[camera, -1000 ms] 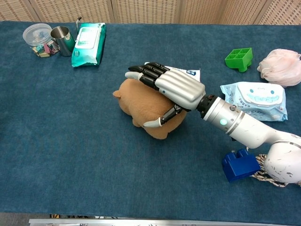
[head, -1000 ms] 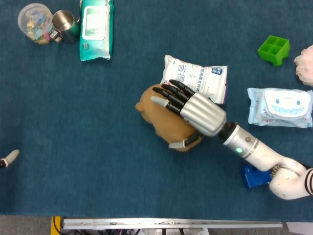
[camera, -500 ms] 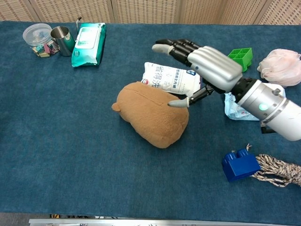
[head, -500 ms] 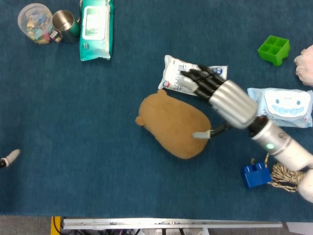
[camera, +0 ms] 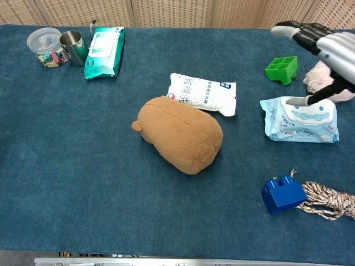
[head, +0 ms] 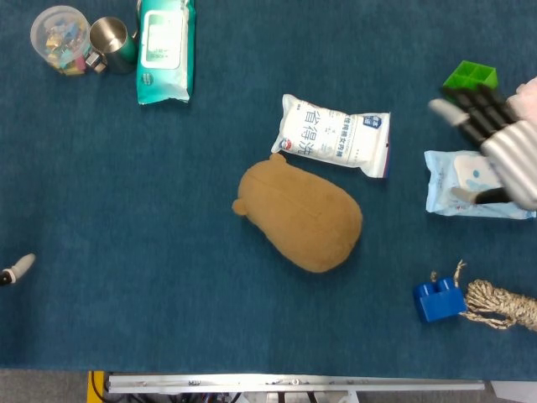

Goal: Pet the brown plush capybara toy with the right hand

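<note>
Currently the right hand [head: 495,143] is up at the far right edge, fingers spread and holding nothing, hovering over the light-blue wipes pack [camera: 299,117] and well apart from the capybara [head: 300,214]. Capybara lies mid-table on the blue cloth [head: 168,252], nothing touching it, just below the white underwear pack [head: 336,134]. Left hand: only a fingertip [head: 15,270] shows at the left edge, so its state can't be told. Also present: green tray [camera: 282,68], pink puff [camera: 324,77], blue block [camera: 283,194] beside a rope [camera: 327,199], teal wipes pack [head: 164,49], steel cup [head: 113,42], plastic tub [head: 60,38].
</note>
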`<state>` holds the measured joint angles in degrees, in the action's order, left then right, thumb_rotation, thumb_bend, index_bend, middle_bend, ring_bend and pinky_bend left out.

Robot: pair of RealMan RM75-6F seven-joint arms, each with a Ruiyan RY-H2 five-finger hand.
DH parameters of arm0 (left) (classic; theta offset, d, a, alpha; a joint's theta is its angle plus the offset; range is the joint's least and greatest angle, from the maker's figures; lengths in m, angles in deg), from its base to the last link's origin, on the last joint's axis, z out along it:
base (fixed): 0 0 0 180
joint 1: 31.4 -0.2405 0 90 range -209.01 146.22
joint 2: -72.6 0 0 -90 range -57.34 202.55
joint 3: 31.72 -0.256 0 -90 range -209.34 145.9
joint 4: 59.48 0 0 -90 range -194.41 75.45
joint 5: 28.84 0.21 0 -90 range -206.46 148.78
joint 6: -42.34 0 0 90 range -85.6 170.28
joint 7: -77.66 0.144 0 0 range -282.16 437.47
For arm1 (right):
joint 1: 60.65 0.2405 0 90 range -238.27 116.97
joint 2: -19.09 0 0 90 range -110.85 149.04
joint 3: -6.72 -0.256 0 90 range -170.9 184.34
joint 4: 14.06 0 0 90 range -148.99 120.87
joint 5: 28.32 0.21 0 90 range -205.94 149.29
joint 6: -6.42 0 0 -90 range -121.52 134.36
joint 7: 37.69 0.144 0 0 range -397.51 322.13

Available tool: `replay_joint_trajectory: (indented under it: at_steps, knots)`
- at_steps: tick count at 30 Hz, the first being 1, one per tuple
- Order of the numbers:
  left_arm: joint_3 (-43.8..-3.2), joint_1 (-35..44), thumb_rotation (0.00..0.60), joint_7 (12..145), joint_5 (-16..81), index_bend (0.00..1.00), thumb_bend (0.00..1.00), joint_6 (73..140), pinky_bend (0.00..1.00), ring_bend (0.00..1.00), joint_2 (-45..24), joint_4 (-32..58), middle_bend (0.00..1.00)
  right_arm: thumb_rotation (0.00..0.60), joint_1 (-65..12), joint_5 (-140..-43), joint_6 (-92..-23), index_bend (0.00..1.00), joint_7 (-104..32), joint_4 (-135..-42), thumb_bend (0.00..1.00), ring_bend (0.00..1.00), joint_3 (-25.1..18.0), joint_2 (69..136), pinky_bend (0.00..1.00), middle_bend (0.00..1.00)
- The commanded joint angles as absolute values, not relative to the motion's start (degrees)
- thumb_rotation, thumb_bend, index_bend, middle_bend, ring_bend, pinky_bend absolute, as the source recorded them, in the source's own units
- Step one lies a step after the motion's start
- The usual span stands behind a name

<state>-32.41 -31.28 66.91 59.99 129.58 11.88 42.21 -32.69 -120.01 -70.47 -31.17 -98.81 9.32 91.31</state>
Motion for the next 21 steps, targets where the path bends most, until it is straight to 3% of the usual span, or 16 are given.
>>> replay_joint_trajectory:
  at_steps: [1, 21]
  knots:
    - [-32.3, -31.1, 0.600, 67.6, 59.9, 0.06, 0.10, 129.4, 0.00, 0.00, 11.6, 42.2, 0.02, 0.600, -34.8, -118.2, -71.1, 0.00, -31.6, -99.5, 0.00, 0.00, 9.7, 88.9, 0.00, 0.00]
    - [-31.8, -29.7, 0.600, 70.9, 59.1, 0.06, 0.10, 127.7, 0.00, 0.00, 10.9, 42.9, 0.02, 0.600, -48.8, -110.5, -78.9, 0.00, -32.0, -102.0, 0.00, 0.00, 9.4, 81.0, 0.00, 0.00]
